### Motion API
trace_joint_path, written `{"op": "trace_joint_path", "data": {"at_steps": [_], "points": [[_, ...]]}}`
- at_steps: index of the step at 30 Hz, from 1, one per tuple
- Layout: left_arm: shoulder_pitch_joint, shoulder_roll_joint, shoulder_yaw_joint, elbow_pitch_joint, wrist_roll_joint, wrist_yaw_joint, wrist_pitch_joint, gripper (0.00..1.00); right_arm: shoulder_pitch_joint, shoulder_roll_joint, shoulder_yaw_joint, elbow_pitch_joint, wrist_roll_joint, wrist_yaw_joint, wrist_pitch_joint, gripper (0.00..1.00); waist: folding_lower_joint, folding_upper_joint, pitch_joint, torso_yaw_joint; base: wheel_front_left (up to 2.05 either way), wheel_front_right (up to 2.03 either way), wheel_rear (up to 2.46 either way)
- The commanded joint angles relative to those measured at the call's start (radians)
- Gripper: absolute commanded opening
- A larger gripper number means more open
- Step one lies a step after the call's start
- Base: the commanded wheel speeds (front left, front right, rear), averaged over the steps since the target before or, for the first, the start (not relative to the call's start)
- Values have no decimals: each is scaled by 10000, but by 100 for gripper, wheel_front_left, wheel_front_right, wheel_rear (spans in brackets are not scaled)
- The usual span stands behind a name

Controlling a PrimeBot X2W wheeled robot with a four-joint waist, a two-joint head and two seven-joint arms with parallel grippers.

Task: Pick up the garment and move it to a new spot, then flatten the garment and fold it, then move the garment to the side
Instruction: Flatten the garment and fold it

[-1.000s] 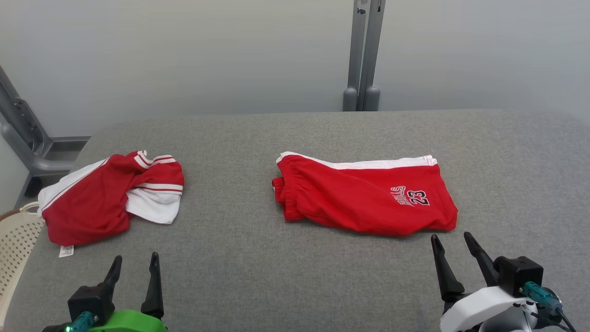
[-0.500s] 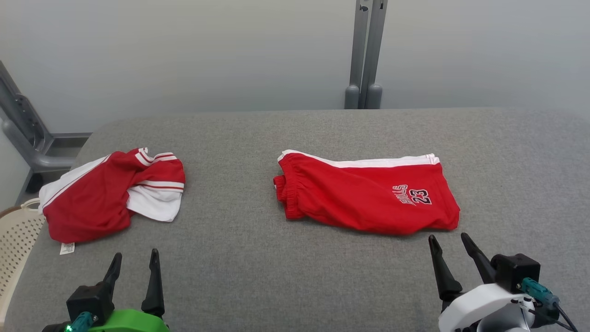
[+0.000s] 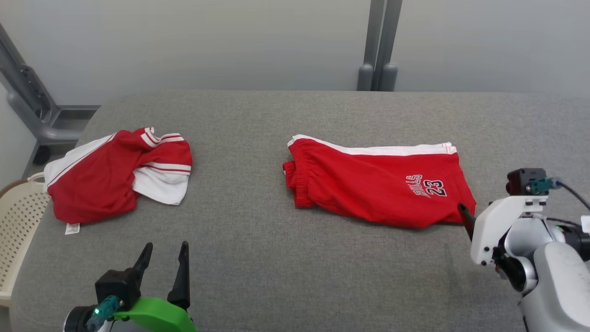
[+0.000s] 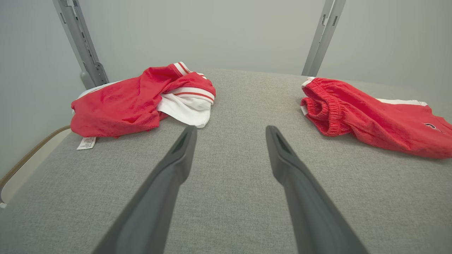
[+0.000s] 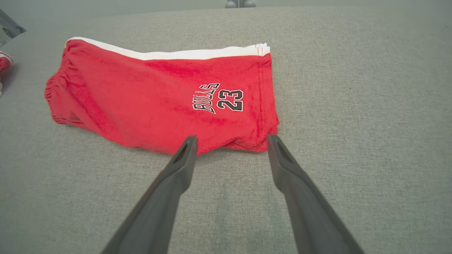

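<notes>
Two garments lie well apart on the grey table [image 3: 258, 267], and neither has been disturbed in the last second. The whole head view has slid and tipped, but that is the camera moving, not the cloth. At the far left, beside the pale perforated basket [image 3: 16, 235], the crumpled red-and-white top [image 3: 106, 184] sits in the same heap near the table's left edge, its label sticking out on the near side. Next comes the left gripper [image 3: 166, 244], fingers spread wide and empty, low over bare table near the front edge much as before. Its own wrist view looks out between the two garments, and it touches neither. Right of centre, the red shorts [image 3: 378, 184] lie flat and doubled over, with the waistband to the left, the white side stripe along the far edge and the number print near the hem. The real change is on the right: the right gripper [image 5: 231, 139] has swung in from its resting pose. It now points down at the shorts' near right hem corner, fingers wide apart and empty, tips at the very edge of the cloth; I cannot tell whether they touch it. I read this as the start of a reach to grasp. Since the shorts already look folded, the likely aim is moving them aside, though nothing is gripped yet.
</notes>
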Motion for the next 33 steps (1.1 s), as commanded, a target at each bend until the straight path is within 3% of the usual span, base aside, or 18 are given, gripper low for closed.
{"op": "trace_joint_path", "data": {"at_steps": [1,8,17,33], "points": [[-197,-4,-87,-67,7,-87,89,100,-311,-192,-107,180,-132,-7,414,100,0,0,283,308,0,0,0],[-792,-150,-561,-361,149,-487,172,100,-2218,-1323,-1020,1498,-426,-5,2497,100,0,0,1303,1111,0,0,0],[-1270,-150,-814,-446,375,-639,112,100,-3644,-1604,-1854,2852,-1062,-7,3864,100,0,0,2265,1752,0,0,0],[-1773,-253,-1064,-897,474,-633,155,100,-4483,-1898,-2920,3384,-1853,-7,3891,100,0,0,3286,2130,0,0,0]]}}
